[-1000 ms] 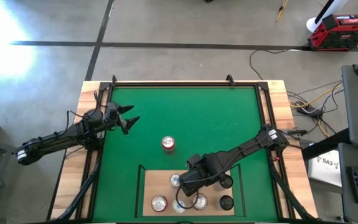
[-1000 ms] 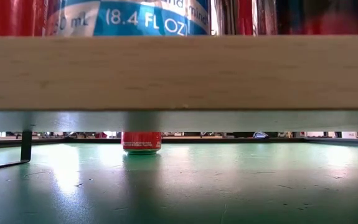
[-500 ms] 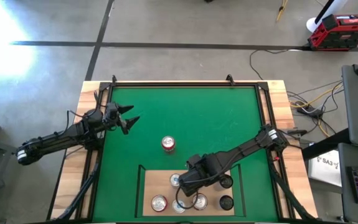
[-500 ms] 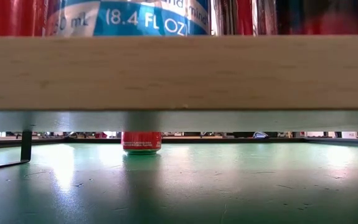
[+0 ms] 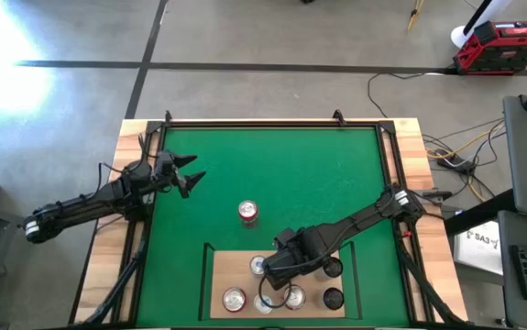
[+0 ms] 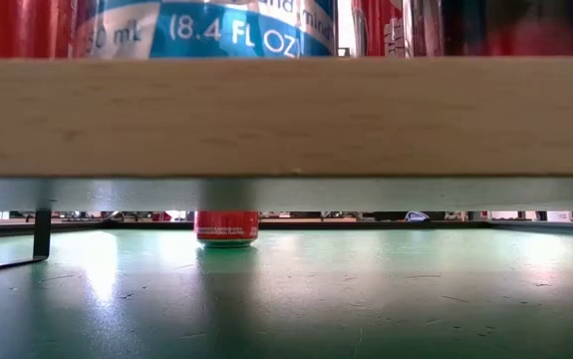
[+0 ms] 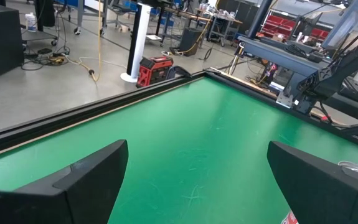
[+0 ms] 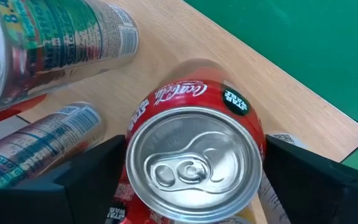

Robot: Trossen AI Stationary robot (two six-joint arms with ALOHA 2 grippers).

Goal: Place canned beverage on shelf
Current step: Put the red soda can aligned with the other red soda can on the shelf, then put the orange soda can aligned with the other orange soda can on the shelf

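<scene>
A red canned beverage (image 8: 194,124) stands upright on its base on the shelf (image 8: 185,37), a pale wood board at the mat's near edge (image 5: 236,270). My right gripper (image 8: 194,180) points down over it, open, one finger on each side of the can's wall. Seen from above, the gripper (image 5: 275,275) hangs among several cans on the board. A second red can (image 5: 247,212) stands alone on the green mat (image 5: 318,174). My left gripper (image 5: 190,176) waits open at the mat's left side, holding nothing.
Close around the red can stand a blue and silver can (image 8: 54,31) and another silver one (image 8: 48,140). More cans (image 5: 234,298) and dark-topped ones (image 5: 334,298) crowd the board. Pale wooden strips (image 5: 107,238) frame the mat, whose far half is bare green.
In the low view more of a red can's wall on the shelf shows now than before, where a grey streak stood in front of it. Both arms have kept their places.
</scene>
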